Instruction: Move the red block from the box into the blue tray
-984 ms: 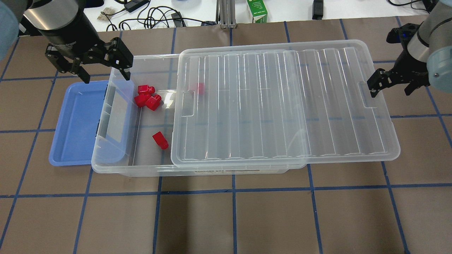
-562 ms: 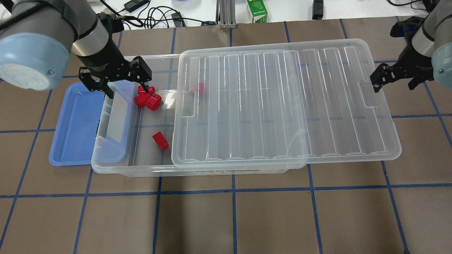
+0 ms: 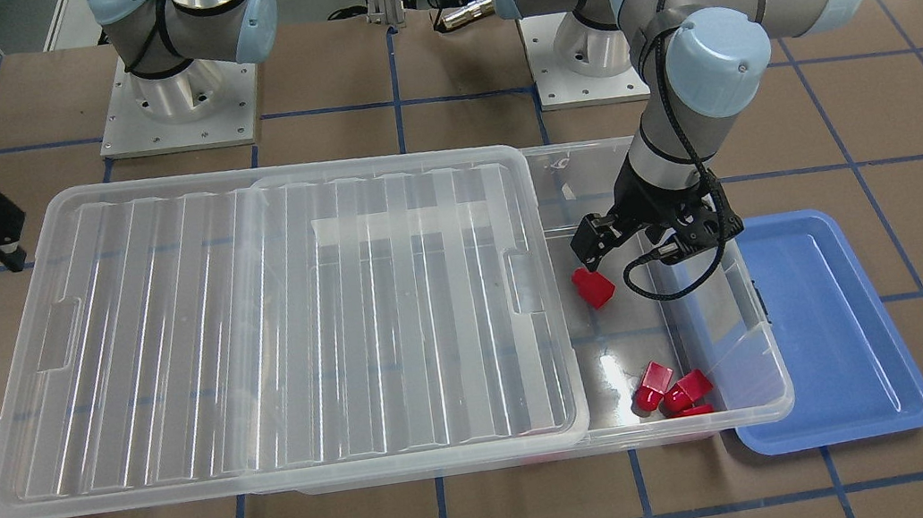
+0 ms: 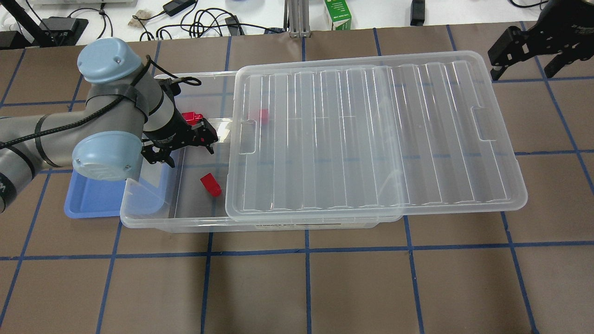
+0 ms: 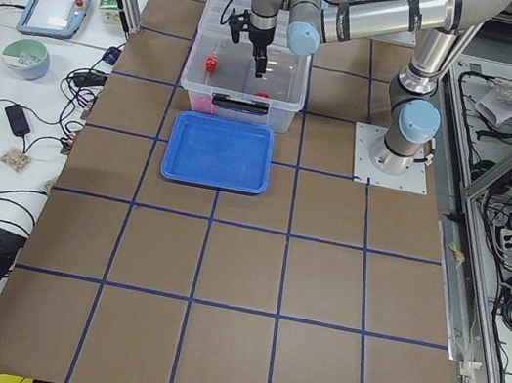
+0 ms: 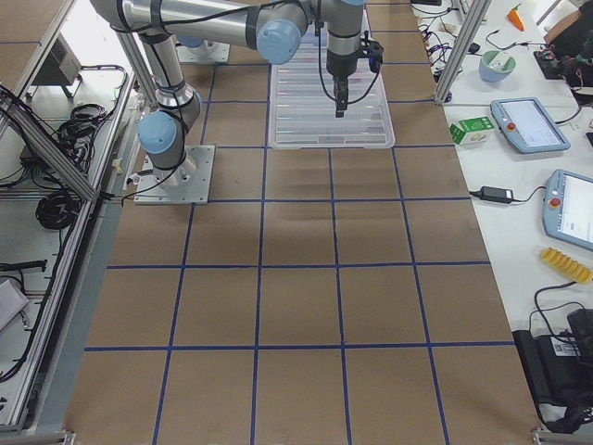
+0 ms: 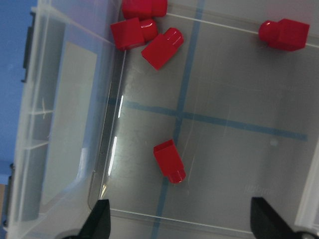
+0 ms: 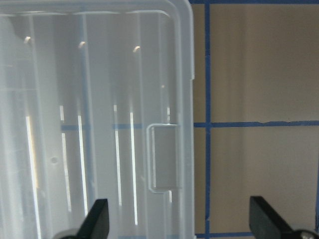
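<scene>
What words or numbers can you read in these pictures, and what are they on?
No text here can be read for sure.
White print on the green carton: too blurred to read.
Dark label strip on the front wall of the box: too small to read.
Faint raised letters on the box floor: too faint to read.
Screen of the tablet on the side table: too small to read.
</scene>
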Robot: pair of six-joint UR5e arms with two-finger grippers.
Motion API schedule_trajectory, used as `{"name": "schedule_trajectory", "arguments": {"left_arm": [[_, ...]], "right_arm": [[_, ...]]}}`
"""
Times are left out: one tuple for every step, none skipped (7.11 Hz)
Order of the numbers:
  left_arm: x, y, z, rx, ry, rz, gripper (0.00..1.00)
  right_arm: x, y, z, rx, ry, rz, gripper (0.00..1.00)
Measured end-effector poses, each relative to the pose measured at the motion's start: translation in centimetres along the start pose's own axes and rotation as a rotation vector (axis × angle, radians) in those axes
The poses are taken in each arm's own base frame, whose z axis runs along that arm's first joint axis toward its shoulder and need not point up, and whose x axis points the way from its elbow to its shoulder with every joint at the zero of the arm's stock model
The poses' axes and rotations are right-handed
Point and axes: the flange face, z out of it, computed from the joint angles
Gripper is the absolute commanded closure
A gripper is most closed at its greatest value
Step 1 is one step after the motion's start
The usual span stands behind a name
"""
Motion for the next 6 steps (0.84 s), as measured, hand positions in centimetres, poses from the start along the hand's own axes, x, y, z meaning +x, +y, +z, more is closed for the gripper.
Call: {"name": "schedule_trajectory", "arguments": {"left_arm": [[0.0, 0.1, 1.3, -0.007, -0.002, -0.021, 0.00], [-0.1, 0.2, 2.8, -0.009, -0.002, -0.032, 0.00], [-0.2, 0.3, 4.1, -0.013, -0.004, -0.038, 0.00], [-0.2, 0.2, 5.3, -0.018, -0.005, -0.056, 0.00], [-0.2, 0.1, 6.4, -0.030, -0.009, -0.083, 0.00], [-0.3, 0.2, 7.7, -0.050, -0.018, -0.102, 0.00]], "right_arm": [[-4.3, 0.4, -0.8, 0.010, -0.014, -0.011, 0.00], [-7.6, 0.9, -1.0, 0.011, -0.022, -0.010, 0.00], [-9.3, 1.3, -0.9, 0.006, -0.027, -0.003, 0.00], [-9.9, 1.5, -0.8, 0.001, -0.028, 0.005, 0.00], [-10.2, 1.6, -0.7, 0.000, -0.029, 0.009, 0.00], [-10.3, 1.6, -0.7, 0.000, -0.030, 0.009, 0.00]]}}
